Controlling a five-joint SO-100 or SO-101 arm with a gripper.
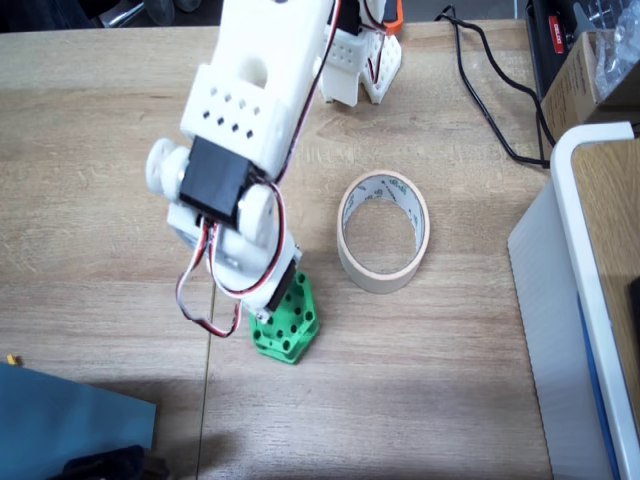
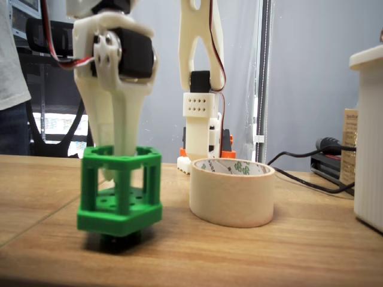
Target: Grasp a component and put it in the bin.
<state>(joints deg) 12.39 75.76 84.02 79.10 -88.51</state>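
Observation:
The component (image 1: 287,330) is a bright green hexagonal cage with round holes, left of the table's middle in a fixed view. In a fixed view from the side, the component (image 2: 119,212) hangs slightly tilted just above the wood, a dark shadow under it. My white gripper (image 2: 122,158) reaches down from above with its fingers closed over the block's top rim, one finger inside the cage. From above, the gripper (image 1: 277,300) is largely hidden by the arm's wrist. The bin (image 1: 375,272), a cream masking-tape ring, lies flat a short way to the right, and the bin (image 2: 233,197) is apart from the block.
A large white and blue box (image 1: 560,300) stands along the right edge, and its white wall (image 2: 368,143) shows from the side. A black cable (image 1: 480,90) runs across the back right. A blue sheet (image 1: 70,420) covers the front left corner. The arm's base (image 1: 360,60) is at the back.

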